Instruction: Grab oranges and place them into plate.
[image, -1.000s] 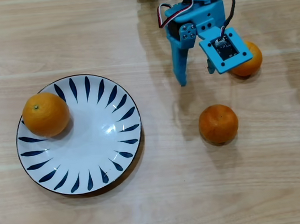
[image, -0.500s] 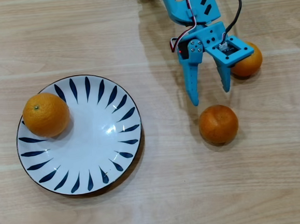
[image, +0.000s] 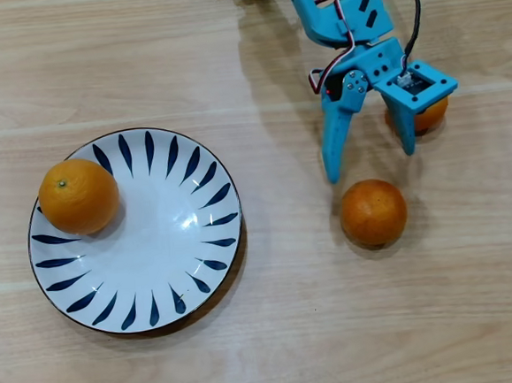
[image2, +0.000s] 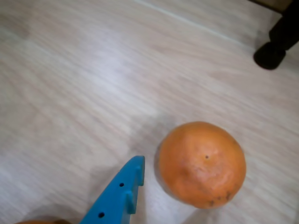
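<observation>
Gripper (image: 369,167) spread open just above the nearer orange (image: 374,211) — round, firm, dimpled, likely roll-prone — best pinched across its widest girth.

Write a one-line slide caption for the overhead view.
Open blue pincer poised above an orange; one orange already on the plate.

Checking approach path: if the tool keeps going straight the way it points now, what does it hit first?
Probably the loose orange on the table, just ahead of the open tool; height above it is unclear.

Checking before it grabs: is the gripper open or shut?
Open: in the overhead view the gripper's two blue fingers stand spread apart above the nearest orange, holding nothing.
</observation>
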